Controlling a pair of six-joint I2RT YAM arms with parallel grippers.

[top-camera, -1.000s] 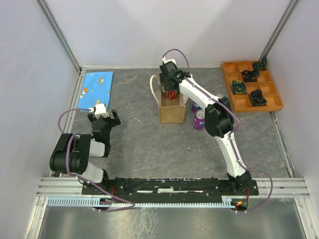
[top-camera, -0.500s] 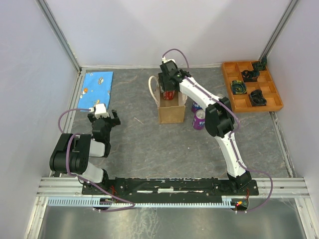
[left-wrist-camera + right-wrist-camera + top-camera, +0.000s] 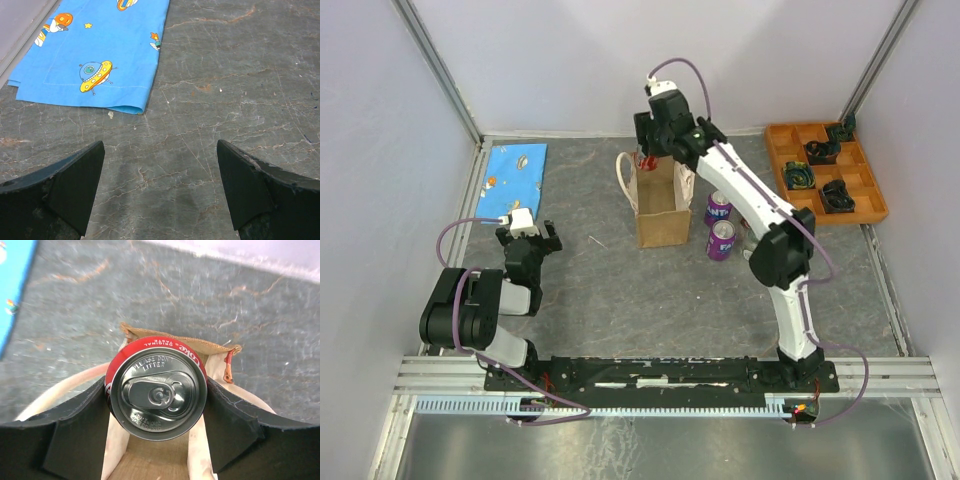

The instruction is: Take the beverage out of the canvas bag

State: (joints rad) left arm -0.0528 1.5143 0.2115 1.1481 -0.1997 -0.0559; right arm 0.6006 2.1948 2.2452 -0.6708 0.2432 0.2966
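The tan canvas bag (image 3: 659, 208) stands upright mid-table with cream loop handles (image 3: 624, 178). My right gripper (image 3: 653, 150) is above the bag's far end, shut on a red Coke can (image 3: 156, 387), which I hold upright over the bag's open mouth (image 3: 150, 460). In the right wrist view the black fingers (image 3: 82, 432) press the can's sides, and the bag's cream handles (image 3: 200, 455) hang below. In the top view the can is mostly hidden by the wrist. My left gripper (image 3: 528, 243) is open and empty, low over the bare table at the left (image 3: 160, 200).
Two purple cans (image 3: 722, 241) stand just right of the bag. A blue cartoon-print cloth (image 3: 514, 176) lies at the back left, also in the left wrist view (image 3: 95, 50). An orange compartment tray (image 3: 780, 140) with dark items sits back right. White walls enclose the table.
My right gripper has risen out of the bag with the red can, moving up and toward the back. The left arm has not moved.
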